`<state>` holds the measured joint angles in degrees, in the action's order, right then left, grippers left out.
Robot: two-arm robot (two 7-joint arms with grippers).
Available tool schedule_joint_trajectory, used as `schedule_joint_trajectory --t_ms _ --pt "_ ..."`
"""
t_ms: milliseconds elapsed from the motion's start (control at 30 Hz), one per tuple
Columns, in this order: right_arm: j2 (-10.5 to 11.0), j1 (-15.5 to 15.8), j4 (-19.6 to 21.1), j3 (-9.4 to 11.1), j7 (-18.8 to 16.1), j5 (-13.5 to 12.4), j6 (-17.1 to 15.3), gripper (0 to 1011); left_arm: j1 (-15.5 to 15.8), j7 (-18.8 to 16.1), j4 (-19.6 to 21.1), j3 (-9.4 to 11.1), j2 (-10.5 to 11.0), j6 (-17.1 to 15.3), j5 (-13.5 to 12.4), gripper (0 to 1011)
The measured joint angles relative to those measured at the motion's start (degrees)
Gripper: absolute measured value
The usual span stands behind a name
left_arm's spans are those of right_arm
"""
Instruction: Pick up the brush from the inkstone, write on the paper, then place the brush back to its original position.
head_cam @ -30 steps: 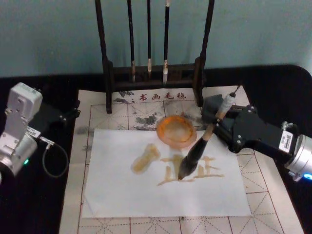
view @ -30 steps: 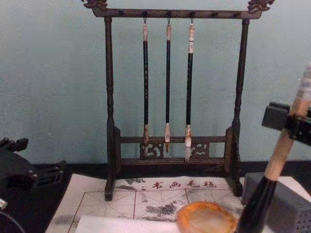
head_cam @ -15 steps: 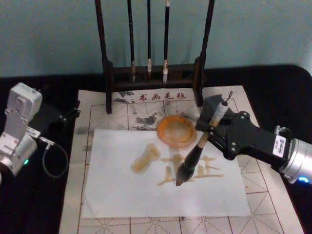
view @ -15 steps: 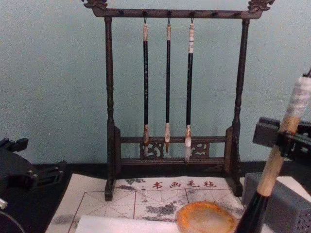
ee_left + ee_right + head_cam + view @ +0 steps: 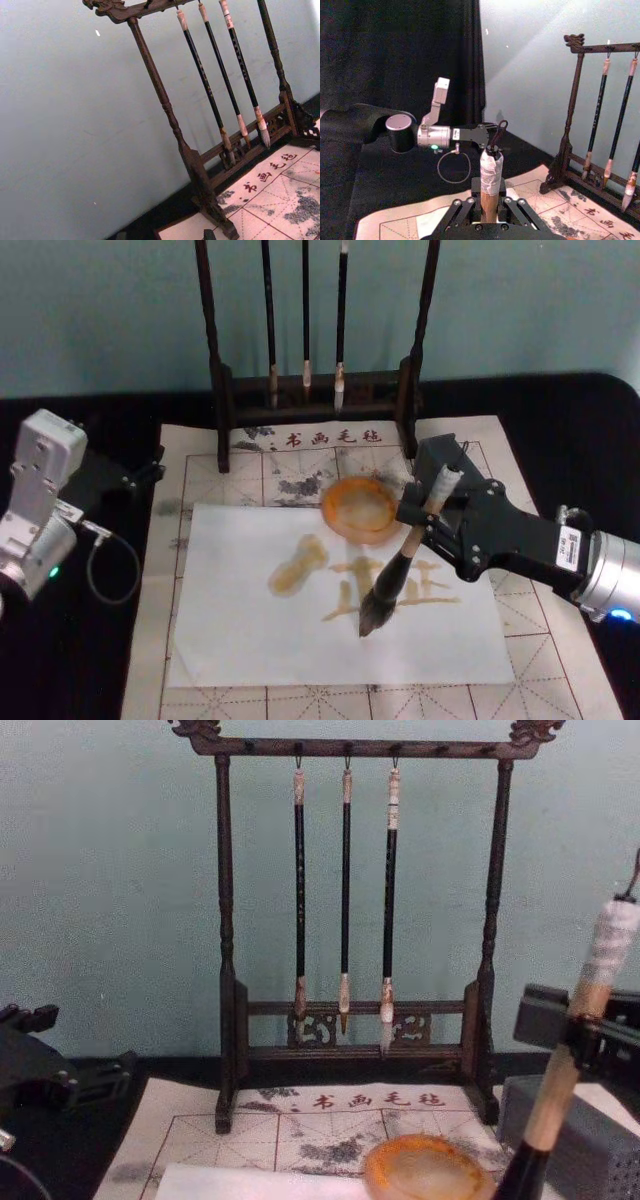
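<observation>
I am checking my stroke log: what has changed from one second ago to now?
The right gripper, shut on the brush, moved toward the robot and slightly left, drawing the tip nearer over the paper. The inkstone and the left arm, parked at the left, stayed put.

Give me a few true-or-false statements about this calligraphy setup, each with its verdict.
The right hand grips the brush by its handle. True.
The brush tip sits in the inkstone. False: it points down onto the paper.
The paper is blank. False: amber strokes mark it.
Three thin brushes hang on the rack. True.
The left hand presses the paper down. False: it is off to the left, apart from the paper.
</observation>
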<state>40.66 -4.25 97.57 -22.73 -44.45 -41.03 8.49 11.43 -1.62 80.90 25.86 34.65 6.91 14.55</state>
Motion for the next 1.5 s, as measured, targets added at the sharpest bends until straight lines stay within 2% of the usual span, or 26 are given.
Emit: schedule_joint_trajectory --t_ms 767,1500 --pt "0.59 0.04 -0.49 -0.69 -0.06 0.41 0.65 185 0.0 0.0 0.0 0.0 0.0 0.0 0.0 1001" --pt "1.76 1.78 0.15 0.77 0.49 0.72 1.18 185 0.0 0.0 0.0 0.0 0.0 0.0 0.0 1001"
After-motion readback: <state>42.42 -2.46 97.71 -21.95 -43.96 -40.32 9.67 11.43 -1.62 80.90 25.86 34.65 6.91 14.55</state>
